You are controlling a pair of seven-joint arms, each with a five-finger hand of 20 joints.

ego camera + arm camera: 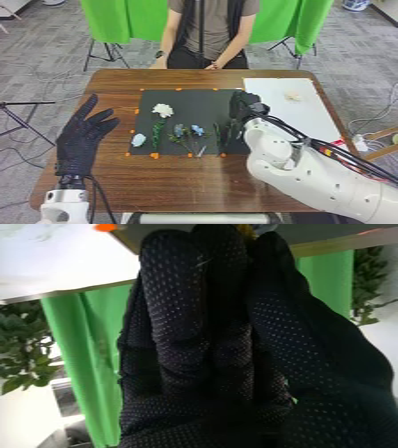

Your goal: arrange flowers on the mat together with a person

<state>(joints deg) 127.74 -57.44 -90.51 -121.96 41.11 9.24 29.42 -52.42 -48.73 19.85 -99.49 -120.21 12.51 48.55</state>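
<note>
The right hand (242,106) is over the mat (191,98) at its right side; its fingers and thumb are nearly closed, apparently pinching a yellow flower (245,229). A green stem (218,136) lies on the mat just nearer the robot, its long axis roughly parallel to the mat's side edge. The right hand is nearest for placement. The left hand (78,142), fingers extended, holds nothing. The glove hides most of the yellow flower; grip firmness cannot be determined.
</note>
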